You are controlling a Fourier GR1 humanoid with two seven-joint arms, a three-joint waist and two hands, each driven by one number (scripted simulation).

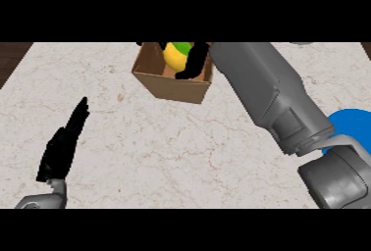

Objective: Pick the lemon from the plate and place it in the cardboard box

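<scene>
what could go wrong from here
1. The black right hand curls round the yellow-green lemon at the opening of the brown cardboard box; opening or lifting out, its fingers might catch a wall and shift the box.
2. The grey right forearm runs beside the box's rim, so pulling back could knock it.

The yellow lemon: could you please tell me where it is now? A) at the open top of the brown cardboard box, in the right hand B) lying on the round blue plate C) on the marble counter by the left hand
A: the yellow lemon shows at the brown cardboard box's open top, the right hand curled round it, apart from the round blue plate.
</scene>
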